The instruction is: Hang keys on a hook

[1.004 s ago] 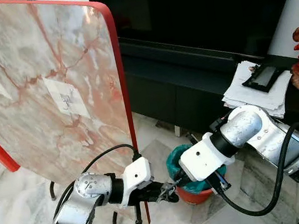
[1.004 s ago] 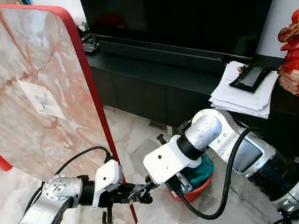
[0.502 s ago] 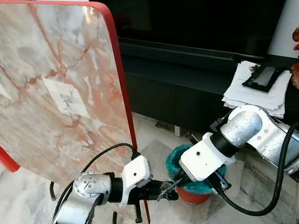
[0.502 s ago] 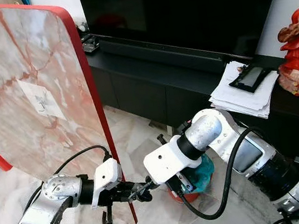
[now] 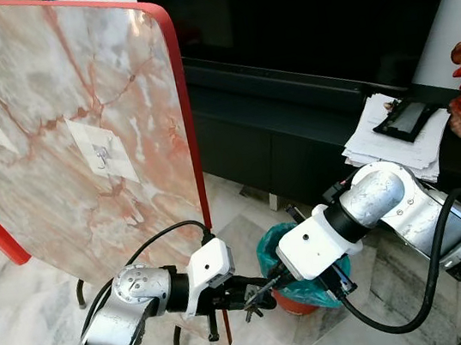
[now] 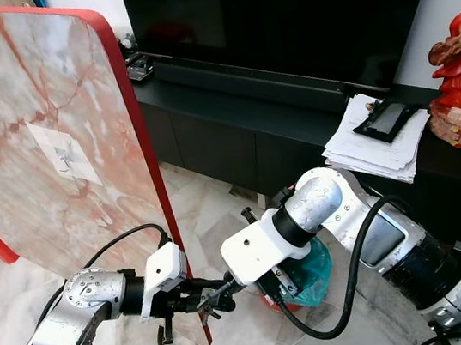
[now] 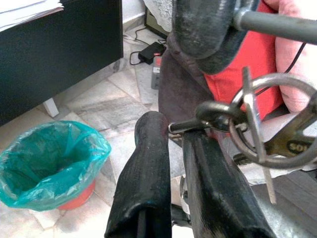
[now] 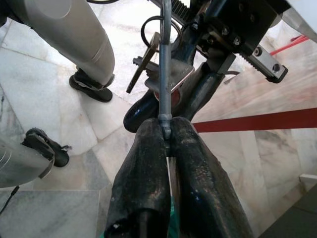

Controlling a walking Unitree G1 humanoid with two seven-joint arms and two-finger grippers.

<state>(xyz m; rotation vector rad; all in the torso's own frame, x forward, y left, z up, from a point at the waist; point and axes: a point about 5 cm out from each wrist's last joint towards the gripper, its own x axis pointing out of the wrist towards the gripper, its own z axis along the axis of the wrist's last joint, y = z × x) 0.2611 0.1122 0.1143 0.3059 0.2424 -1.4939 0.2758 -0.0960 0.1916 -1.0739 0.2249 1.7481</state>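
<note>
Both silver arms are low in front of the body, forearms angled inward so the two grippers meet nose to nose well above the floor.

Left gripper (image 5: 250, 293): elbow bent, white wrist housing pointing to the robot's right, black cable looping over the forearm. Jaws closed on the small metal key ring with keys (image 7: 267, 124); left wrist view shows the two black fingers (image 7: 143, 183) nearly together, ring pinched at the tips.

Right gripper (image 8: 166, 130): big silver elbow joint raised, white wrist housing pointing to the robot's left, cable hanging below. Jaws pressed together on a straight grey metal rod.
</note>
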